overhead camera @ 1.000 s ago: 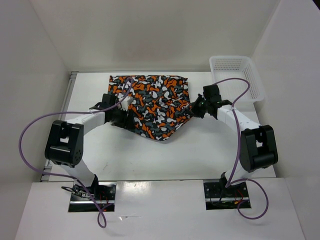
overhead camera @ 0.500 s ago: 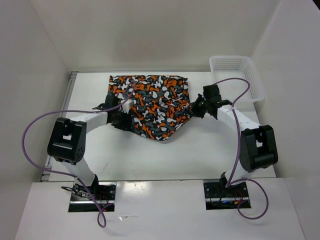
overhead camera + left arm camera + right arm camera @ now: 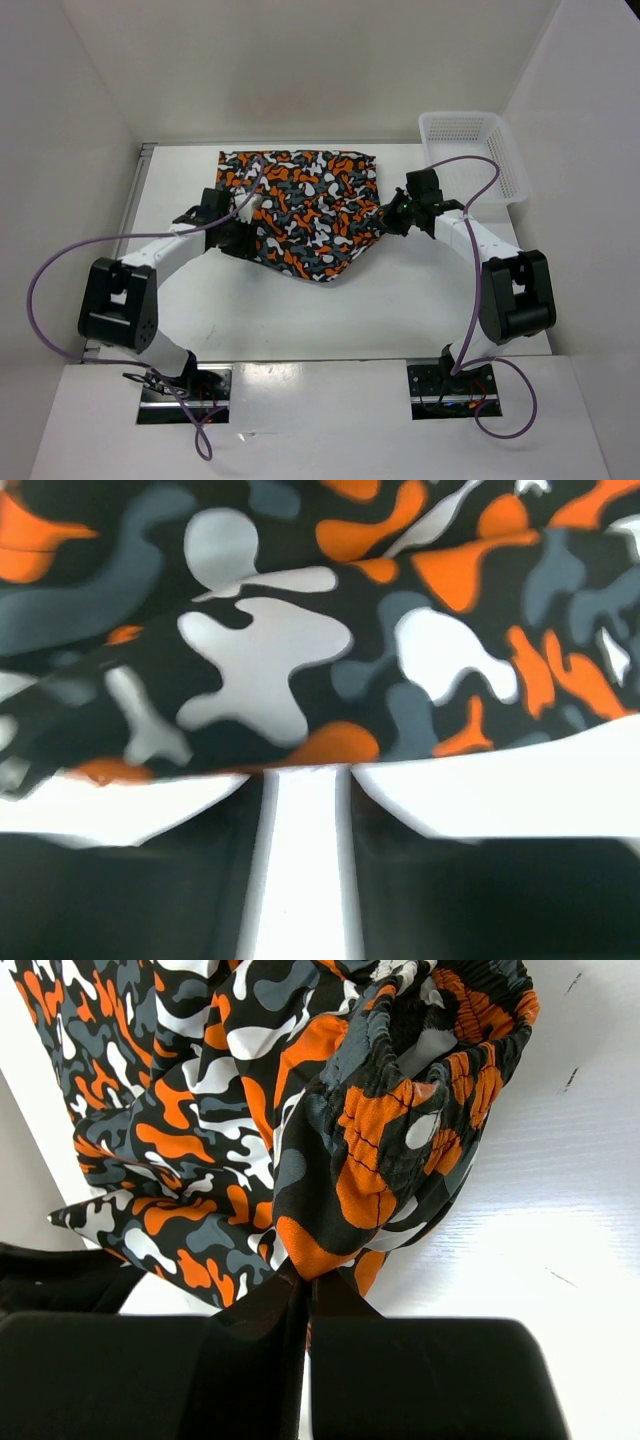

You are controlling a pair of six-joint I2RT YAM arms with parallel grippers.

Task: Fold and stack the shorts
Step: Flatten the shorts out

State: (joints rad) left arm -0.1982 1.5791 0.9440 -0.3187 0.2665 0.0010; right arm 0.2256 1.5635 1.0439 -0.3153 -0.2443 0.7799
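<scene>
The shorts (image 3: 305, 210), printed in orange, grey, black and white, lie spread on the white table (image 3: 400, 300), partly folded with a point toward the near side. My left gripper (image 3: 243, 238) is at their left near edge. In the left wrist view its jaws (image 3: 305, 780) stand slightly apart with bare table between them, and the shorts' edge (image 3: 270, 660) lies just beyond the tips. My right gripper (image 3: 386, 222) is shut on the shorts' right edge. In the right wrist view it (image 3: 305, 1280) pinches a bunched fold of fabric (image 3: 330, 1190) near the elastic waistband.
A white plastic mesh basket (image 3: 470, 150) stands at the back right corner of the table. White walls close in the table on the left, back and right. Purple cables loop off both arms.
My left arm's elbow has swung out to the left and nearer, while its gripper stays at the shorts' left near edge. The right arm and the shorts have not visibly moved.
</scene>
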